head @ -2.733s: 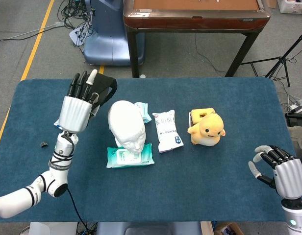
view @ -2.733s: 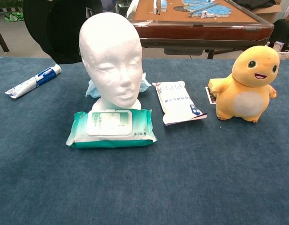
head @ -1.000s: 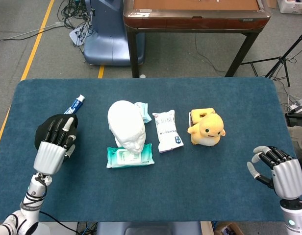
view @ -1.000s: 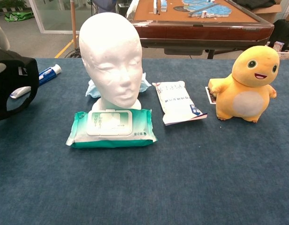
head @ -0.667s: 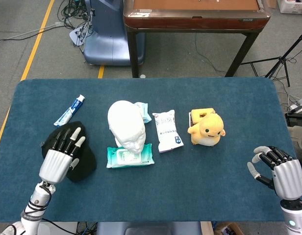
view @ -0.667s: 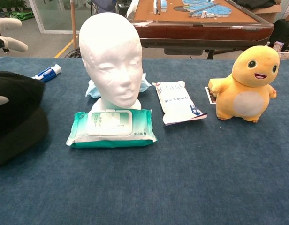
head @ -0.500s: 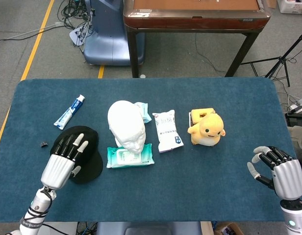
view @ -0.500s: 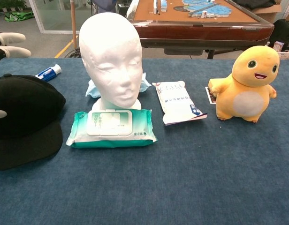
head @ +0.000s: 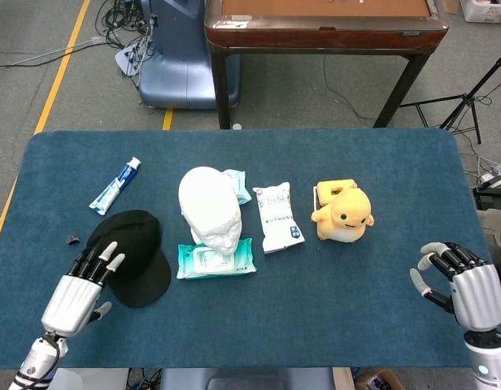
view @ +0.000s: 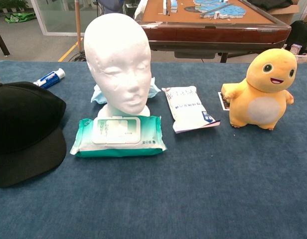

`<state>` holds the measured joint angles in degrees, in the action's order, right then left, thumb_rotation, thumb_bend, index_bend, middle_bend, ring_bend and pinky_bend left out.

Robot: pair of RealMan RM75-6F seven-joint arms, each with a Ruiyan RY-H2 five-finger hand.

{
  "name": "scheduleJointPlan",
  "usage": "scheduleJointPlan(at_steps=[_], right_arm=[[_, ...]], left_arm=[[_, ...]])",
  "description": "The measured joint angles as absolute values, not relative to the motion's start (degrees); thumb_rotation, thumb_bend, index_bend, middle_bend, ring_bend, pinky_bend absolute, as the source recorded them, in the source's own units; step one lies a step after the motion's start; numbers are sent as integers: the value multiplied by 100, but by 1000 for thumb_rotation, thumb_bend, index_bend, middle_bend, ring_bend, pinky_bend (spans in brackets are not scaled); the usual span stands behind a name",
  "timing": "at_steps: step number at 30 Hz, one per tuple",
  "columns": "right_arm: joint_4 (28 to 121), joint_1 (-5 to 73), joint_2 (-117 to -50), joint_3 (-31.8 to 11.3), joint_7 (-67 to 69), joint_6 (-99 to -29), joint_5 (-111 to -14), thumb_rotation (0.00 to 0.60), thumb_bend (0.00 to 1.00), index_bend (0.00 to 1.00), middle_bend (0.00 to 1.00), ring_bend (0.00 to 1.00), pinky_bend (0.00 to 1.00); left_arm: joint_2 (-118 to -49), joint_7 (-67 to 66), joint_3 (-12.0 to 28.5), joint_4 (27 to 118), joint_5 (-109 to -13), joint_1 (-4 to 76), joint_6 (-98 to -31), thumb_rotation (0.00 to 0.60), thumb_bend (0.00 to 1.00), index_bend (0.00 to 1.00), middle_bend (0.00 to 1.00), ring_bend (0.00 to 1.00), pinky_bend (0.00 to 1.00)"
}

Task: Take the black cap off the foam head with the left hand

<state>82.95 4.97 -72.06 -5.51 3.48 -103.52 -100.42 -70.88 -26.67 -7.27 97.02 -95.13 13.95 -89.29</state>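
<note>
The black cap [head: 135, 253] lies flat on the blue table, left of the bare white foam head [head: 210, 206]. In the chest view the black cap [view: 25, 130] fills the left edge and the foam head [view: 119, 67] stands upright with nothing on it. My left hand [head: 76, 294] hovers at the near left, fingers spread and empty, its fingertips at the cap's near-left rim. My right hand [head: 463, 288] sits at the near right corner, fingers loosely apart, holding nothing.
A teal wipes pack [head: 215, 259] lies in front of the head. A white pouch [head: 277, 216] and a yellow plush toy [head: 344, 214] sit to its right. A toothpaste tube [head: 115, 185] lies at the back left. A small dark bit [head: 71, 239] rests near the left edge.
My left hand carried the cap down to the table left of the head, let go of it and drew back toward the near left. The right hand stayed put.
</note>
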Motion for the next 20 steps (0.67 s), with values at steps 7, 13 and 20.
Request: scheduleJointPlan(at_steps=[7,13,20], right_arm=[[8319,510,-7224,-536,246,-10265,-10021,600,318,590,468,419,603],[8321,513,-7228,-541,192,-10238,-10001,600,318,590,468,419,603],[8300,511,-7220,-579,233,-10181,-9872,600,318,590,468,419,603]], left_arm=[[-6964,-2340,-823,9742,-9548,914,-9339,600,23,182,58,0,107],[-6967,-1783,-808,9468,-9675,696,-9630,600,24,192,58,0,107],[-7013,-1209,-569,9089,-9587,588,-9691,600,24,197,58,0,109]])
